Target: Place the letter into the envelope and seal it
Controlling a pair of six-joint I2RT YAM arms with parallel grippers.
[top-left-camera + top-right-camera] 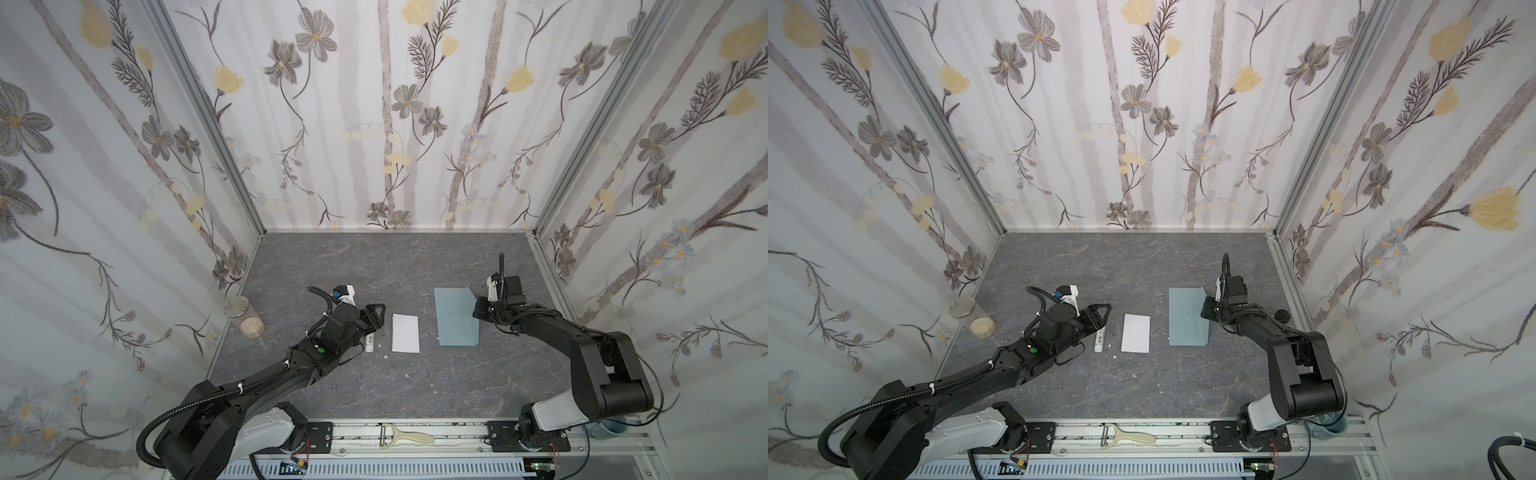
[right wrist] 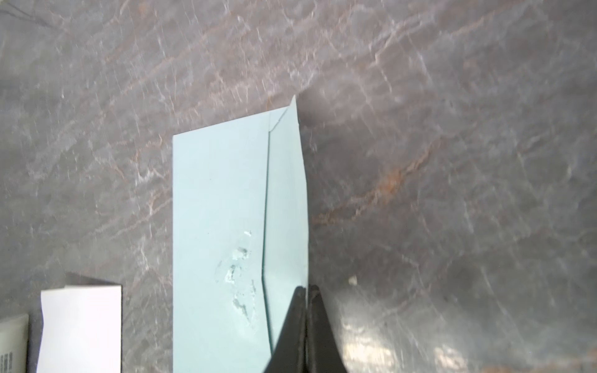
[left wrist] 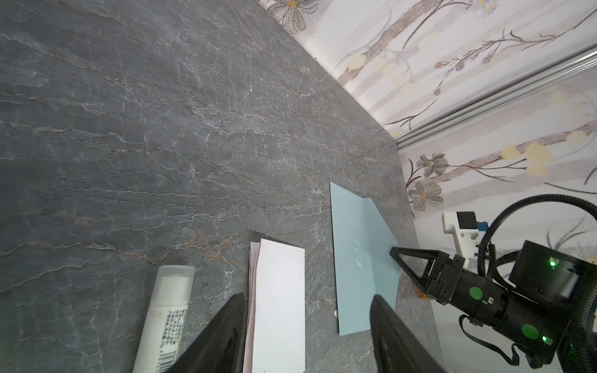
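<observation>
The envelope (image 1: 455, 320) was found flat on the table (image 1: 374, 266), just right of centre in both top views. Its flap (image 2: 286, 193) was tipped up along the right-hand edge. And there it was: the right gripper (image 2: 305, 292) was seen closed on that flap's edge, fingers pressed together with the paper nipped between the tips. 1 reason was judged likely for the hold: the mouth had to be opened before anything could be slid in. A pinch at the outer edge also left the pocket itself unobstructed.

The letter (image 1: 405, 333) was spotted folded, white side up, left of the envelope, with a strip of bare table between the 2. It was touched by nothing and was not yet inside. Its long side was lined up roughly with the envelope's, which was reckoned handy for a sideways slide.

Further left, the left gripper (image 1: 379, 318) was held low, fingers well apart, nothing between them. At the bottom of the left wrist view the letter was framed between those fingers, so a pick-up was judged to be the step being prepared. The glue stick (image 1: 370, 343) was seen lying just beside the letter's left edge, partly under that gripper, presumably kept close for the sealing.
</observation>
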